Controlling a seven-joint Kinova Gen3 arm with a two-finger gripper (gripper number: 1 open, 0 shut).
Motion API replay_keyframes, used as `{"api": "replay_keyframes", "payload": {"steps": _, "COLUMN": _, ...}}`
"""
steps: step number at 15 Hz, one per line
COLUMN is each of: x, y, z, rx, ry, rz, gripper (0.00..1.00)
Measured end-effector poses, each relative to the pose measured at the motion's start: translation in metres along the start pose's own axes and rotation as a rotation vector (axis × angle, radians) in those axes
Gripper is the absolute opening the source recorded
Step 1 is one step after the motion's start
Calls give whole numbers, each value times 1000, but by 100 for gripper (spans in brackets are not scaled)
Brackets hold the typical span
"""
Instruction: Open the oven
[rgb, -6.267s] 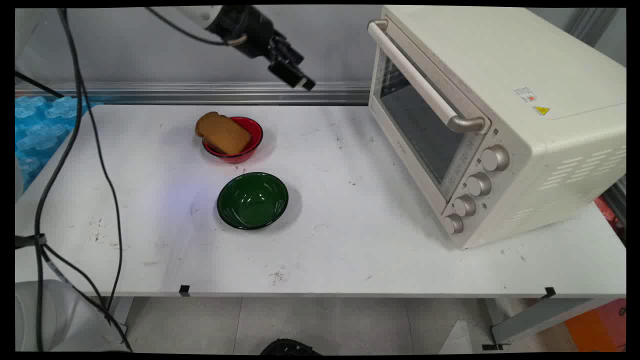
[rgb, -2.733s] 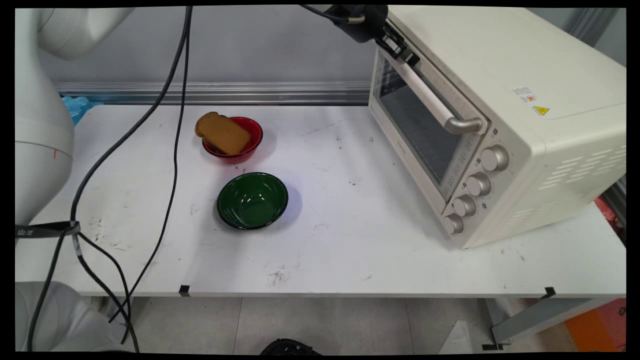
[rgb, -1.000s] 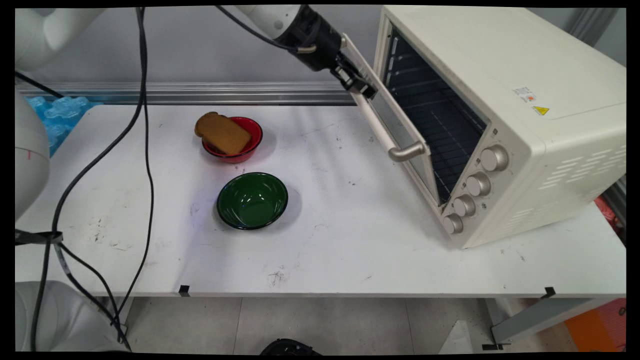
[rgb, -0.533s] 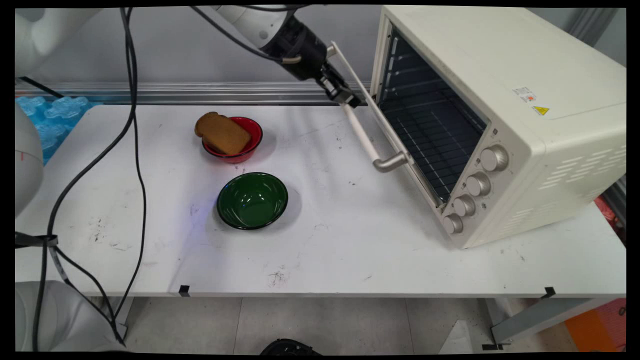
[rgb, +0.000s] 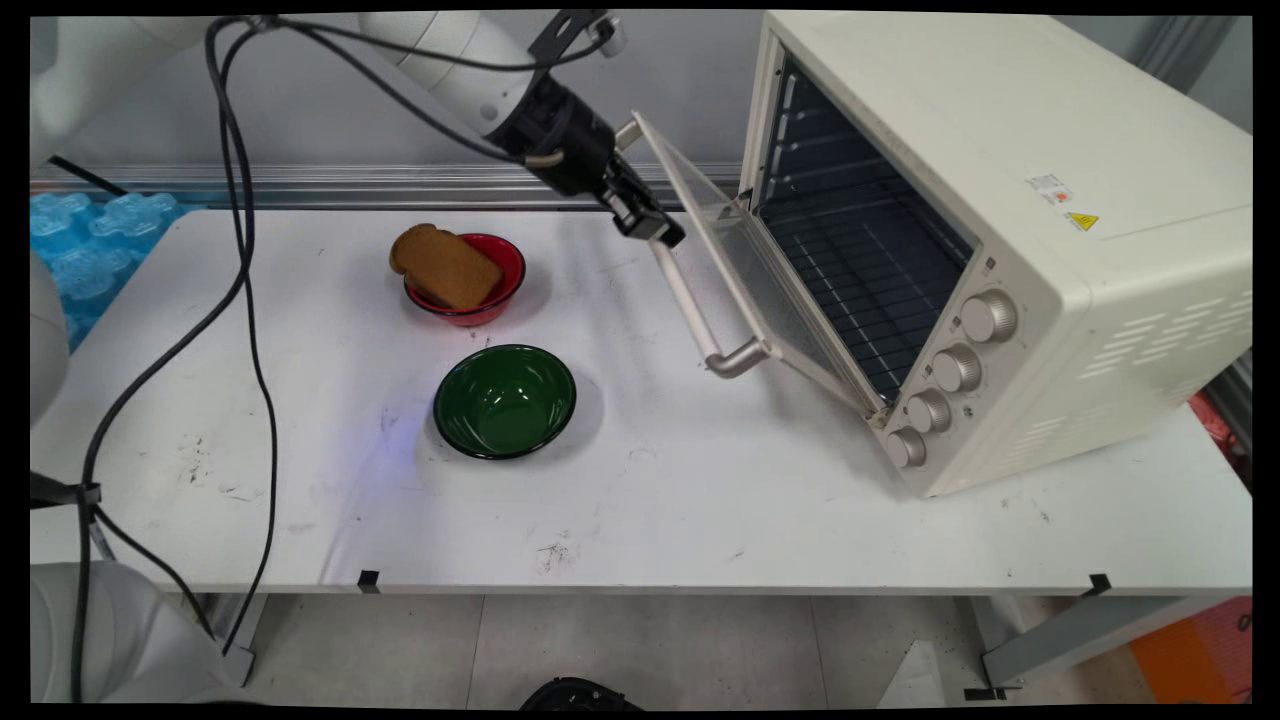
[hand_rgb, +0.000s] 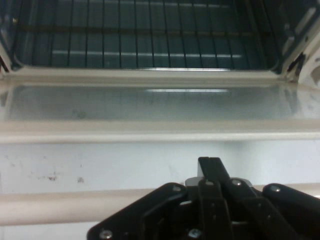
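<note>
Glass-fronted cream oven door (rgb: 745, 265) is being swung lower than half a second ago, its metal bar handle (rgb: 690, 300) against the closed black two-finger hand (rgb: 655, 228)

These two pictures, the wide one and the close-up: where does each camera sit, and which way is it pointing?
Main view: fixed above the table's near side, looking down across it toward the wall; the white arm and black gripper reach in from the upper left.
Hand view: mounted on the hand, looking along the gripper into the open toaster oven; only the gripper's linkage shows.
Shared: the oven door, its handle and the rack inside.
</note>
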Motion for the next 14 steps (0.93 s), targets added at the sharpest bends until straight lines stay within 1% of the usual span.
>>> {"api": "replay_keyframes", "payload": {"steps": 5, "x": -22, "y": 0, "z": 4, "rx": 0, "ry": 7, "rz": 4, "gripper": 0}}
{"api": "replay_keyframes", "payload": {"steps": 14, "x": -70, "y": -3, "z": 20, "rx": -5, "ry": 47, "rz": 42, "gripper": 0}}
